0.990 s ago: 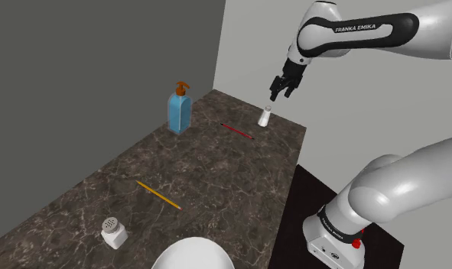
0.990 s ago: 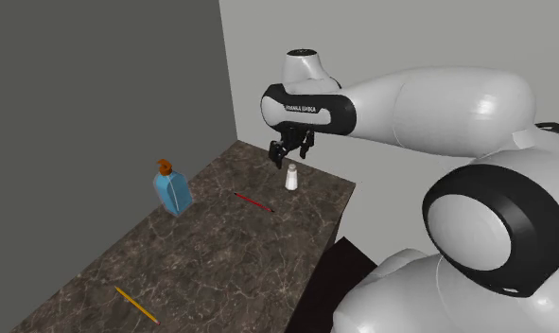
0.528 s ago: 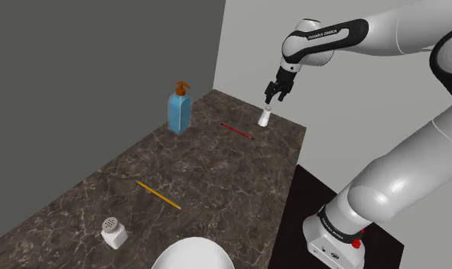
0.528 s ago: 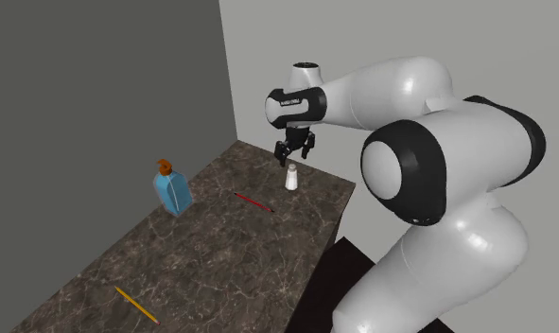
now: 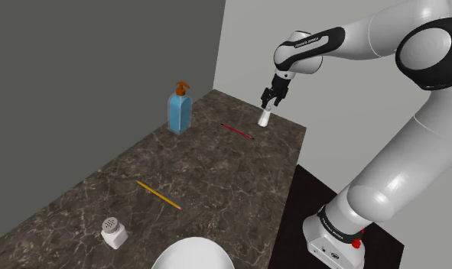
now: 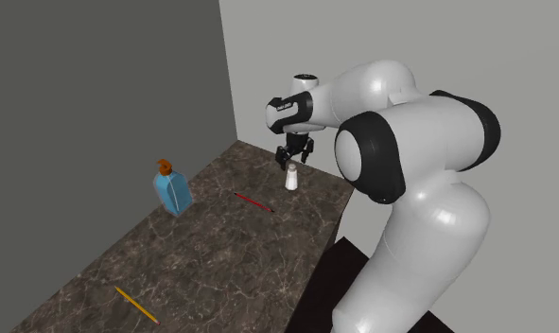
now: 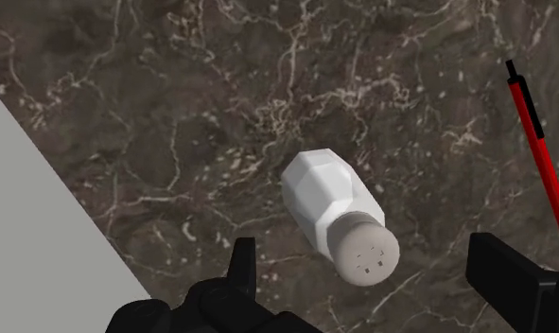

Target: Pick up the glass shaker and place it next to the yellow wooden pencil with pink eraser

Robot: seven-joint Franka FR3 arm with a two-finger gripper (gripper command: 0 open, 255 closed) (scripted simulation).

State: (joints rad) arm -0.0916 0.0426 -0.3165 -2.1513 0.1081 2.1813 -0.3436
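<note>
I have the jaws spread just above the shaker (image 7: 339,213), one finger on either side of its grey perforated cap, neither touching it. The shaker stands upright at the far corner of the bench (image 5: 216,176), near a red pen (image 5: 237,131). Its white body hides any contents. The yellow pencil (image 5: 158,195) lies well apart from it, and the blue pump bottle (image 5: 180,109) stands by the wall.
</note>
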